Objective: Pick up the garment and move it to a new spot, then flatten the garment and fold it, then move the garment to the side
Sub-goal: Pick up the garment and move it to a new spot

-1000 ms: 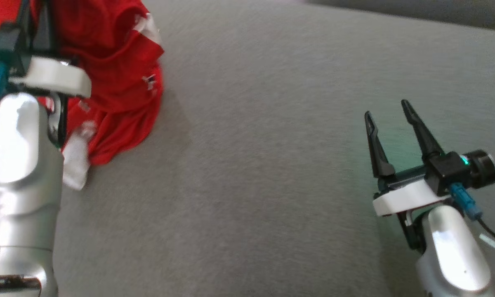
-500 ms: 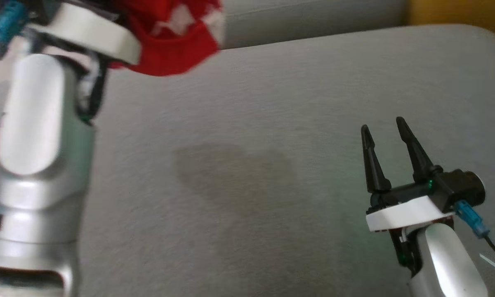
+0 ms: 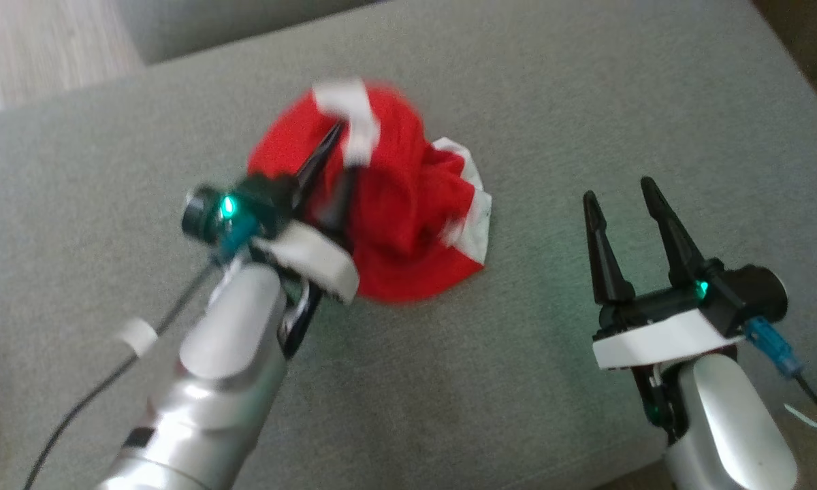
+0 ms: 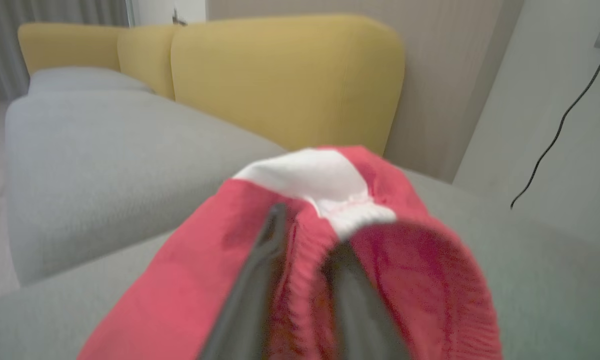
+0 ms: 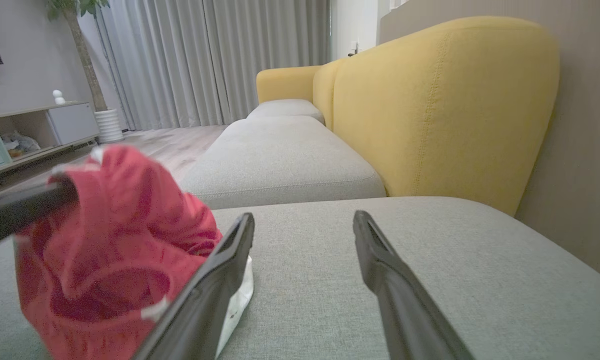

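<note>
Fingers of left gripper (image 3: 346, 146) opening on bunched red garment (image 3: 408, 218); right gripper (image 3: 618, 188) spread wide, empty

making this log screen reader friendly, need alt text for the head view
The left end effector is opening on a bunched red garment with white trim, which rests on a grey cushion. The right end effector hangs open to the right of it, apart from the cloth.

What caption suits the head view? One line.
Left pincer releases the bunched red garment on the grey cushion; right pincer open beside it.
</note>
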Controlling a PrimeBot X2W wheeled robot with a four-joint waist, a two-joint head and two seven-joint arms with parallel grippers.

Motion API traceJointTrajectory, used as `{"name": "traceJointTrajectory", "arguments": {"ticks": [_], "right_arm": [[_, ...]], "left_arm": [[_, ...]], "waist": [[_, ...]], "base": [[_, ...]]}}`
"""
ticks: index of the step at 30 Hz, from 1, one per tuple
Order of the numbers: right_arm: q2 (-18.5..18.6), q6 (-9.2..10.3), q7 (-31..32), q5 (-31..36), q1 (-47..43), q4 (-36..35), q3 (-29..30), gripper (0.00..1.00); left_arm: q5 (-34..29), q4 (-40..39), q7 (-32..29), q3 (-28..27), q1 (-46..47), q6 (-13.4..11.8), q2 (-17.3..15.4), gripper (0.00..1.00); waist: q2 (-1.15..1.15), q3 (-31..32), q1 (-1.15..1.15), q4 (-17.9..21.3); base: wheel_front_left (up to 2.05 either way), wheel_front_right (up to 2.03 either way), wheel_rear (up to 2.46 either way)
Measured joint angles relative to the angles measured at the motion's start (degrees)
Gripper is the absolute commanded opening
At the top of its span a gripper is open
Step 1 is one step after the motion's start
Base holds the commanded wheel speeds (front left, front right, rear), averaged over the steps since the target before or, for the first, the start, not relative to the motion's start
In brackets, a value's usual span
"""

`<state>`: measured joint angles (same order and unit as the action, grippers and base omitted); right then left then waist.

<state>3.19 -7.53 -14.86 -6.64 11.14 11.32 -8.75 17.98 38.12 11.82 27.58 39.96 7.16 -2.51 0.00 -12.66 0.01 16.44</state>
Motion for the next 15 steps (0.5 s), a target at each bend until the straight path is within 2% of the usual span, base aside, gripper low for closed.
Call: {"name": "traceJointTrajectory", "arguments": {"ticks": [2,4,7,8,10,15], "right_arm": [[0.0,0.00,0.0,-0.1,0.8,0.4,-0.1,1.00],[-0.1,0.00,0.0,-0.5,1.3,0.8,0.4,1.00],[-0.1,0.00,0.0,-0.5,1.2,1.7,1.1,1.00],[-0.1,0.00,0.0,-0.4,1.1,2.6,1.8,1.00],[-0.1,0.00,0.0,0.1,0.9,2.8,2.8,1.00],[-0.2,0.00,0.0,0.3,-2.8,3.1,4.4,1.00]], "left_arm": [[-1.4,3.8,1.7,1.6,-1.0,-0.2,0.0,1.00],[-3.4,4.6,2.4,2.3,-1.4,-2.0,0.1,1.00],[-3.4,-3.2,2.6,-0.4,-3.7,-5.7,0.1,1.00],[-3.6,-9.1,2.7,-2.8,-7.7,-7.8,0.2,1.00],[-3.8,-13.5,2.8,-5.2,-13.7,-9.2,0.1,1.00],[-5.7,-21.3,2.8,-7.9,-27.5,-9.7,-0.1,1.00]], "waist": [[0.00,-1.4,0.01,-0.1],[0.00,-2.2,0.01,-1.1],[0.00,-2.5,0.00,-3.2],[0.00,-2.0,0.00,-5.0],[0.00,-1.2,-0.02,-7.0],[0.00,2.2,-0.02,-11.9]], "base": [[0.00,0.00,0.00],[0.00,0.00,0.00],[0.00,0.00,0.00],[0.00,0.00,0.00],[0.00,0.00,0.00],[0.00,0.00,0.00]]}}
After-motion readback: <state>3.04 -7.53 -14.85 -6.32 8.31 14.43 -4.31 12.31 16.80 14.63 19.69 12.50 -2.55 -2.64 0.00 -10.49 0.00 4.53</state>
